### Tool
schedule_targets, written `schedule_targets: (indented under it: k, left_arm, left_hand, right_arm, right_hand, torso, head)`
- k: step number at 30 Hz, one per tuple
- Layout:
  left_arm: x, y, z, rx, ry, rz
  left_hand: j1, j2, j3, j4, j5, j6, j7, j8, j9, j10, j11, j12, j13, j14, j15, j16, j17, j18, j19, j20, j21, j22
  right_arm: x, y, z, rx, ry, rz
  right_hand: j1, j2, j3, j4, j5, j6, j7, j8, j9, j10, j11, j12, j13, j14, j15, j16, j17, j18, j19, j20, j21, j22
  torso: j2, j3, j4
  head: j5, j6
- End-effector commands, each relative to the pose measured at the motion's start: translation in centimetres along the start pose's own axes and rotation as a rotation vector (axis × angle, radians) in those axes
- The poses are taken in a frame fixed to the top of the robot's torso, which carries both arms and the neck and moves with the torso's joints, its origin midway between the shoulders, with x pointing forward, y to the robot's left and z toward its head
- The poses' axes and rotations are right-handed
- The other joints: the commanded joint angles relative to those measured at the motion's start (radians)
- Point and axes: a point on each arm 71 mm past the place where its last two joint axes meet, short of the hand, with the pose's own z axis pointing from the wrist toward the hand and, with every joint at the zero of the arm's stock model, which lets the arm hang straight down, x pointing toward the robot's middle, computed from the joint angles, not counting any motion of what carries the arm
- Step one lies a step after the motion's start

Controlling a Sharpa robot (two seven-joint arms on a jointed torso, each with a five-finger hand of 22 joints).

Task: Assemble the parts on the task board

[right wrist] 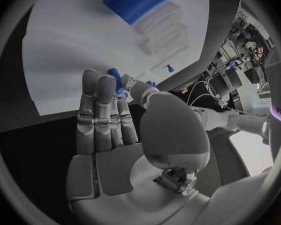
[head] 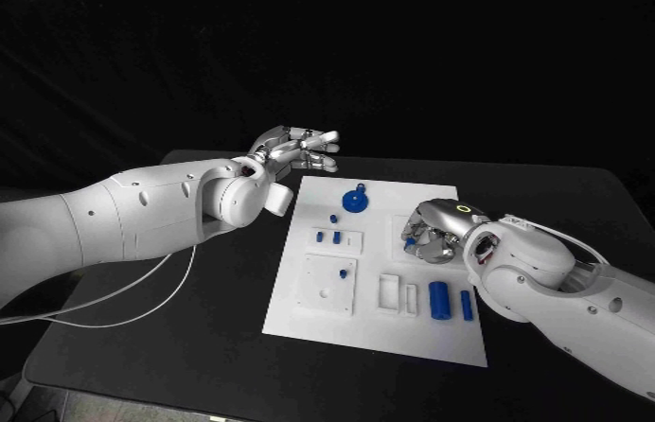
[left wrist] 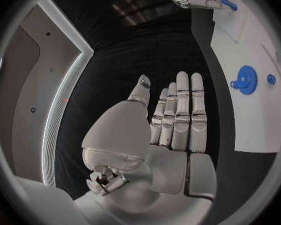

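Right silver hand (head: 434,232) pinches a small blue peg (right wrist: 115,76) over the white rectangular task board (head: 311,320); left silver hand (head: 293,149) hovers spread, empty.

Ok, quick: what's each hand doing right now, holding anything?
Left hand: open, fingers straight, holding nothing, raised beside the task board.
Right hand: pinching a small blue part between thumb and fingertips, over the board.
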Motion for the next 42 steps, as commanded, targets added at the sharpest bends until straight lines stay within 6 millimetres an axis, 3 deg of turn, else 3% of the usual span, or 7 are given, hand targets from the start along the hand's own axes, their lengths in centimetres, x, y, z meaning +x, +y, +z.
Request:
schedule_targets:
  k: [1,8,12,23,32,42]
  left_arm:
    - [0.1,0.0,0.0,-0.001,0.015,-0.015]
    - [0.1,0.0,0.0,-0.002,0.015,-0.015]
    - [0.1,0.0,0.0,-0.004,0.015,-0.015]
    - [0.0,0.0,0.0,-0.004,0.016,-0.015]
    - [-0.2,0.0,0.0,-0.005,0.01,-0.012]
    - [-0.4,0.0,0.0,0.001,0.011,0.01]
  left_hand:
    - [-0.002,0.009,-0.001,-0.005,0.006,-0.006,-0.003,-0.001,0.0,-0.002,-0.005,0.003,0.001,-0.001,0.003,-0.005,-0.001,-0.001,0.008,-0.001,-0.006,-0.001]
    - [-0.004,0.01,0.001,-0.009,0.006,-0.006,-0.003,-0.001,0.0,-0.004,-0.004,0.003,0.001,-0.003,0.004,-0.004,0.0,-0.001,0.006,0.0,-0.003,-0.004]
    - [-0.004,0.009,0.001,-0.01,0.006,-0.008,-0.002,-0.002,0.0,-0.006,-0.004,0.002,0.001,-0.004,0.004,-0.004,0.0,-0.001,0.006,0.0,-0.003,-0.005]
    - [-0.001,0.011,0.004,-0.013,0.006,-0.009,-0.002,-0.001,0.0,-0.006,-0.004,0.002,0.001,-0.004,0.004,-0.004,0.0,-0.001,0.005,0.0,-0.002,-0.006]
    - [-0.002,0.012,0.004,-0.016,0.006,-0.009,-0.002,-0.001,0.0,-0.007,-0.003,0.002,0.001,-0.005,0.004,-0.005,0.0,-0.001,0.004,0.0,0.0,-0.008]
    - [-0.003,0.014,0.005,-0.02,0.006,-0.01,-0.002,-0.001,0.0,-0.007,-0.005,0.002,0.001,0.01,-0.001,0.01,0.007,0.001,0.014,-0.004,0.01,-0.006]
  right_arm:
    - [0.1,0.3,0.0,-0.008,0.001,-0.03]
    - [0.1,0.4,0.1,-0.008,-0.011,-0.047]
    - [0.1,0.4,0.1,-0.006,-0.017,-0.054]
    - [-0.5,0.8,0.0,-0.027,-0.058,-0.011]
    - [-3.4,1.4,-0.3,-0.056,-0.137,0.08]
    - [-4.8,4.3,-0.5,-0.146,-0.152,0.147]
  right_hand:
    - [0.012,0.02,-0.007,-0.013,-0.005,0.027,-0.004,0.002,0.004,0.03,-0.01,0.008,0.005,0.002,-0.01,-0.001,0.002,0.004,-0.009,0.0,0.007,0.015]
    - [0.021,0.037,0.002,-0.058,-0.005,0.067,-0.011,-0.004,0.004,0.068,-0.017,0.006,0.005,0.004,-0.014,-0.006,0.008,0.006,-0.02,-0.007,0.023,0.058]
    - [0.018,0.036,0.041,-0.08,-0.005,0.065,-0.011,-0.003,0.004,0.069,-0.015,0.007,0.005,0.005,-0.012,-0.009,0.013,0.015,-0.031,-0.005,0.04,0.088]
    - [0.01,0.034,0.061,-0.085,-0.004,0.08,-0.013,-0.002,0.006,0.083,-0.018,0.007,0.006,0.008,-0.018,-0.011,0.023,0.013,-0.035,-0.01,0.064,0.086]
    - [0.008,0.03,0.074,-0.086,-0.004,0.084,-0.015,-0.002,0.01,0.088,-0.019,0.007,0.006,0.01,-0.021,-0.012,0.027,0.01,-0.043,-0.015,0.091,0.086]
    - [0.004,0.029,0.079,-0.088,-0.004,0.086,-0.015,-0.002,0.011,0.09,-0.02,0.007,0.006,0.01,-0.022,-0.013,0.028,0.01,-0.047,-0.015,0.1,0.085]
  torso:
    - [0.0,0.0003,-0.0005]
    - [0.0,-0.0003,0.0002]
    - [0.001,-0.0005,-0.0001]
    - [0.0,-0.0001,0.0022]
    - [-0.001,-0.0018,0.0004]
    - [0.0,-0.0016,0.0004]
  head:
    - [0.0,-0.001]
    - [0.0,-0.003]
    - [0.001,-0.002]
    - [0.004,-0.006]
    - [0.007,-0.006]
    - [0.012,-0.009]
